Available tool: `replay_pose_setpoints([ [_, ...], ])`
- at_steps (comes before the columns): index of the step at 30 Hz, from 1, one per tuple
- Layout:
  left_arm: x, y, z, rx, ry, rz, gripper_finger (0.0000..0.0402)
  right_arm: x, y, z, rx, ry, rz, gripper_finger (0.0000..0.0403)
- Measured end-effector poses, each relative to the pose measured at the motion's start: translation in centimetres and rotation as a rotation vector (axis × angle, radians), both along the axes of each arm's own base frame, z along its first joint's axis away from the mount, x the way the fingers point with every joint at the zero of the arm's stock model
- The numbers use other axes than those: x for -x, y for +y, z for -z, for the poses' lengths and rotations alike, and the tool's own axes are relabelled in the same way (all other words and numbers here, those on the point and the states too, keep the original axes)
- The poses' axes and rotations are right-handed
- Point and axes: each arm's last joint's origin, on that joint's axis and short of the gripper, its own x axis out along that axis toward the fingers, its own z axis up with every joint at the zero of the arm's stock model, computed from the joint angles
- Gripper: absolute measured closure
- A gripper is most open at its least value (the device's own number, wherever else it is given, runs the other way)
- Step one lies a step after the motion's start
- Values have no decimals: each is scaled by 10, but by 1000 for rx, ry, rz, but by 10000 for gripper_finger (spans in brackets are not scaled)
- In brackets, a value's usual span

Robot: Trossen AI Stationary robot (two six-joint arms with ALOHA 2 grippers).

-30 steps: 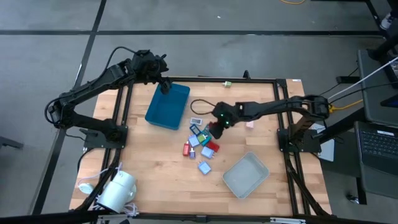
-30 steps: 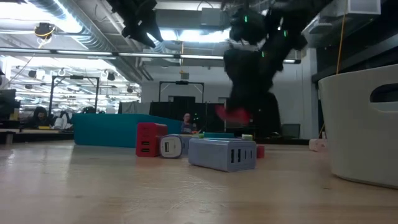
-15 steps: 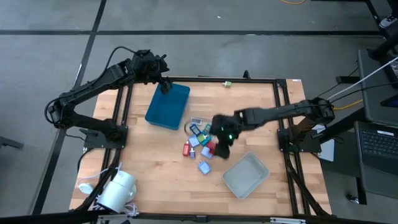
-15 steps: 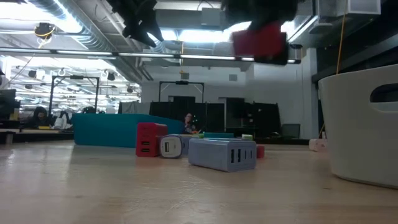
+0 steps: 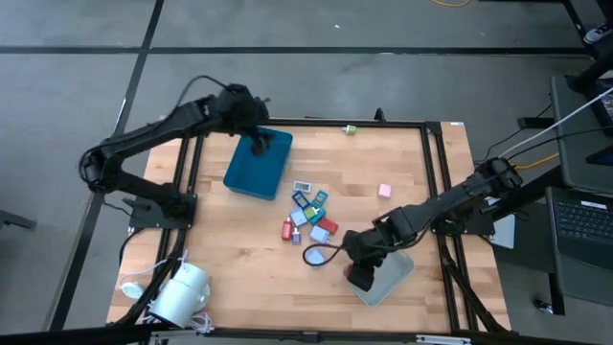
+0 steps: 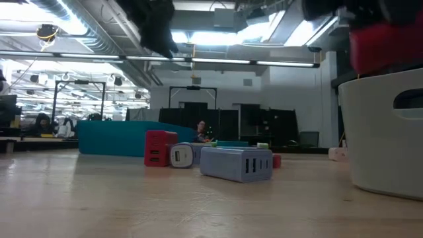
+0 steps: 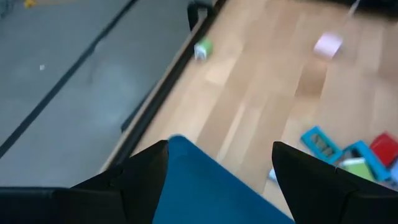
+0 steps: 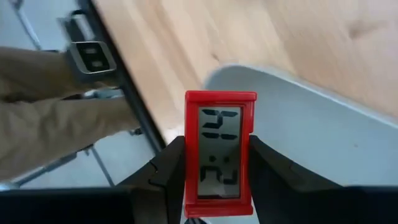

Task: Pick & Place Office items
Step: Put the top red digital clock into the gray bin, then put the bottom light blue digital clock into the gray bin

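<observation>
A: Where is the red clock (image 8: 220, 147)?

B: Clamped in the right gripper (image 8: 219, 167), jaws pressing on its two long edges, display facing the wrist camera. It hangs above the near rim of the grey tray (image 5: 395, 278). The other office items (image 5: 308, 216) lie clustered mid-tabletop (image 5: 230, 254), with a pink block (image 5: 384, 191) apart from them.

A: How will it handle?

B: I'd judge it light and rigid, a small plastic case. The smooth sides could slip, so holding it across the narrow width, as now, seems right. The display face may scratch.

A: And the left gripper (image 7: 219, 163)?

B: Jaws spread wide with nothing between them, above the teal tray (image 5: 257, 165).

A: Anything unclear?

B: From overhead the right arm hides the clock almost entirely. At table height only a red blur shows above the tray wall (image 6: 383, 132). How high it hangs over the tray floor I cannot tell.
</observation>
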Motion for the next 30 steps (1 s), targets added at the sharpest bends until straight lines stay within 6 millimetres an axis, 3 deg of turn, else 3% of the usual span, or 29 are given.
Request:
replay_pose_setpoints([
  [7,-51,-23,38,35,105,90,121,21,3,33,8,133,35,266],
  [20,-126,-93,112,137,162,238,121,36,-2,64,35,187,124,258],
  [24,-137,-108,119,192,149,268,121,39,-3,66,12,236,147,212],
  [30,-145,-123,108,214,108,274,121,39,-1,66,14,236,160,135],
])
